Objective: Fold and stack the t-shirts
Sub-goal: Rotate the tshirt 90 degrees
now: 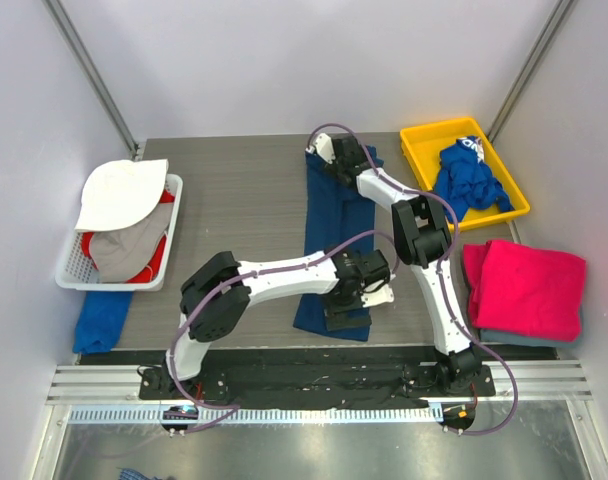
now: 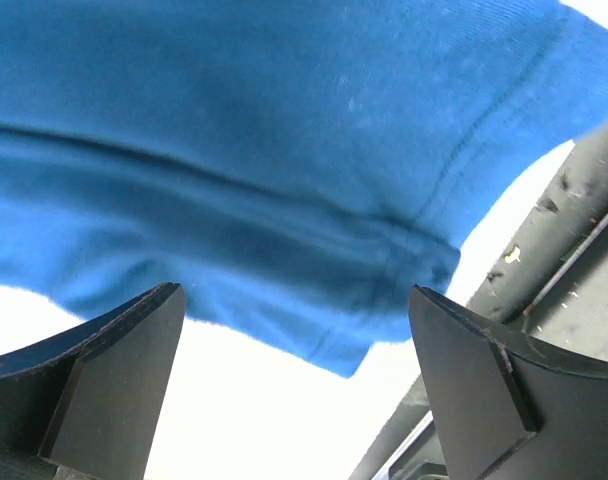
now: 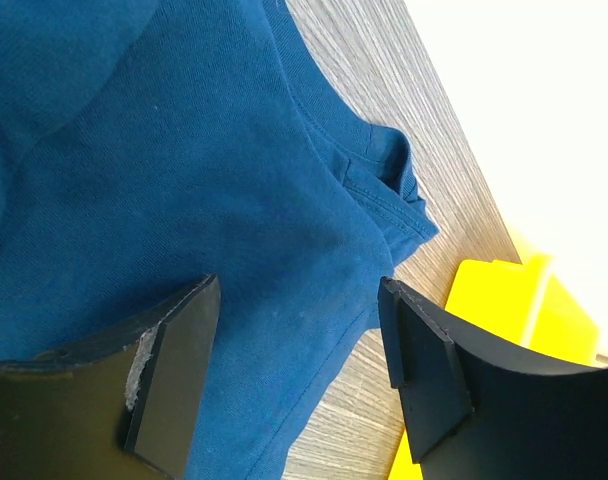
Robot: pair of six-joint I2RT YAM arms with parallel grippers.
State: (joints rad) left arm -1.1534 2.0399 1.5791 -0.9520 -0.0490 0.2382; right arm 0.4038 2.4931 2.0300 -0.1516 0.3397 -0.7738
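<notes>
top view, near edge: left gripper [image 1: 357, 300] sits over the near end of a dark blue cotton t-shirt [image 1: 324, 205]. the shirt is folded into a long narrow strip running near to far down the middle of the grey wood-grain table [image 1: 234, 200]. that end's hem shows just nearer than the gripper.
left wrist view: left gripper [image 2: 294, 295] fingers spread wide, nothing between them. a hem and seam corner lie beyond, blurred, background blown out white. contact with cloth: cannot tell.
near left: a blue cloth [image 1: 99, 320] pokes from under a white plastic basket [image 1: 109, 284], most of it hidden. the basket holds a white cloth [image 1: 119, 190] over grey and red fabric, not identifiable.
near right: folded magenta-pink t-shirt [image 1: 529, 285] on a grey-blue layer, only its edge showing.
far end of strip: right gripper [image 1: 331, 150]. right wrist view: right gripper [image 3: 299, 285] fingers apart above a stitched hem corner, clamped on nothing. touching or not: cannot tell.
far right: crumpled royal-blue t-shirt [image 1: 469, 180] in a yellow plastic tray [image 1: 421, 150], its white lettering only partly showing.
</notes>
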